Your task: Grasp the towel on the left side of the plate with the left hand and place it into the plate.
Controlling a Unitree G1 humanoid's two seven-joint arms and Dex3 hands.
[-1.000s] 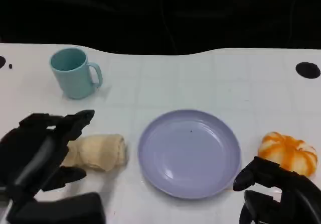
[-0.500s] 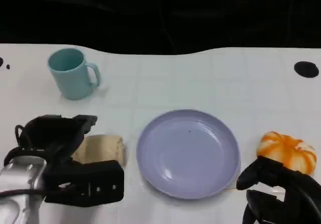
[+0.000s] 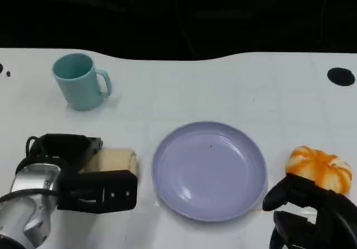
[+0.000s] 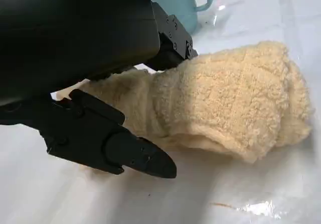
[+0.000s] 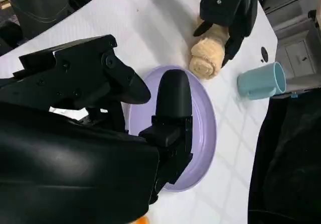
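Note:
A rolled beige towel lies on the white table just left of the lavender plate. My left hand sits over the towel's left end. In the left wrist view the towel lies between my fingers: one finger touches its far side, another lies along its near side with a thin gap. The towel rests on the table. In the right wrist view my left hand drapes over the towel beside the plate. My right hand stays at the table's near right, holding nothing.
A teal mug stands behind the towel at the far left. An orange and white pumpkin sits right of the plate, close to my right hand. A black dot marks the table's far right.
My left hand has turned at the wrist and come down over the towel's left end, fingers now on both sides. The towel, plate and right hand have not moved.

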